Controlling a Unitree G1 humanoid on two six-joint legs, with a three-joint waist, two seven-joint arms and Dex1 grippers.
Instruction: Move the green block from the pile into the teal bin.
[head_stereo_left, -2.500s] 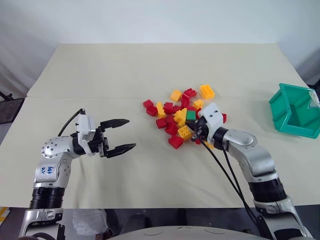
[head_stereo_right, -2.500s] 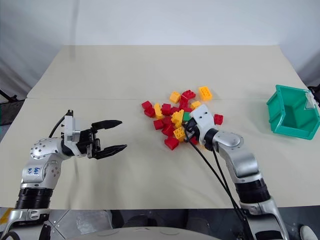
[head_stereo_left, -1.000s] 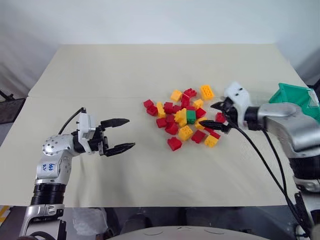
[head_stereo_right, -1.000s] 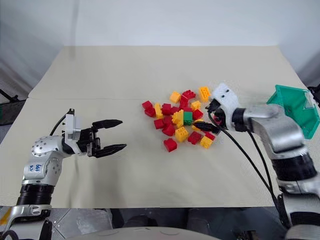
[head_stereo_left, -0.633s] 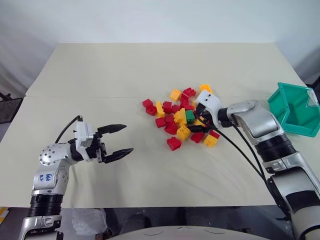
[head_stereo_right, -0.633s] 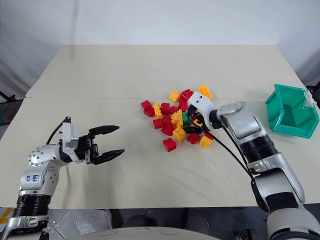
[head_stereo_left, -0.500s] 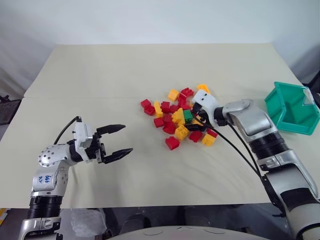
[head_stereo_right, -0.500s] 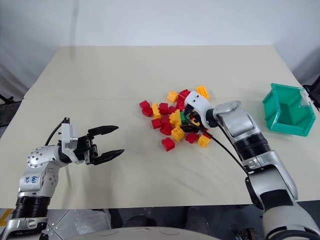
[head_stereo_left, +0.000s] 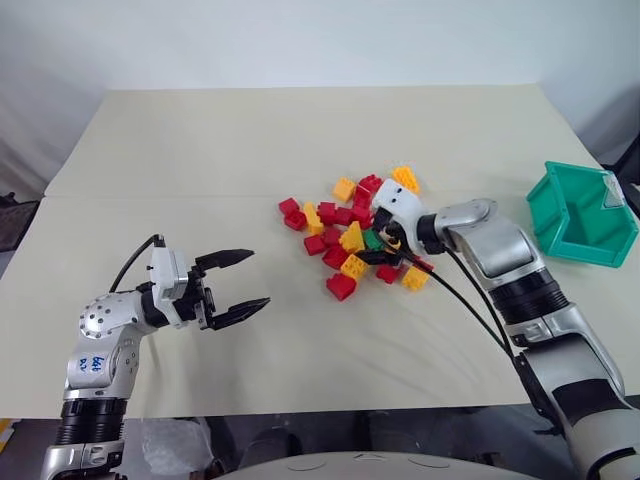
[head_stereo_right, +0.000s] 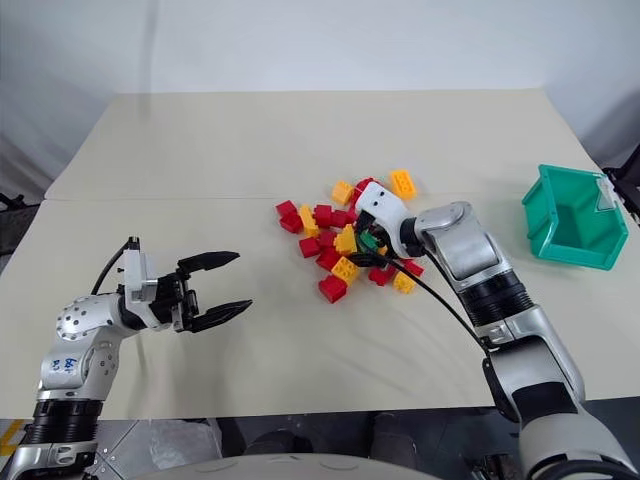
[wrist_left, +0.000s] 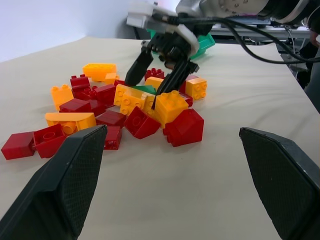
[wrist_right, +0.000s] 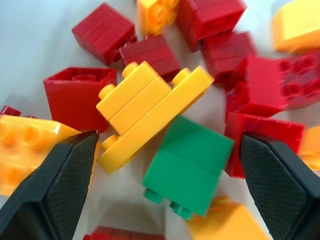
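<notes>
I have the right gripper (wrist_right: 165, 165) down in the pile (head_stereo_left: 350, 230) mid-tabletop, fingers spread wide either side of the green block (wrist_right: 187, 165), which lies among red and yellow bricks. My left gripper (head_stereo_left: 245, 285) hovers open near the tabletop's left edge; the teal bin (head_stereo_left: 580, 215) sits at the right edge.
</notes>
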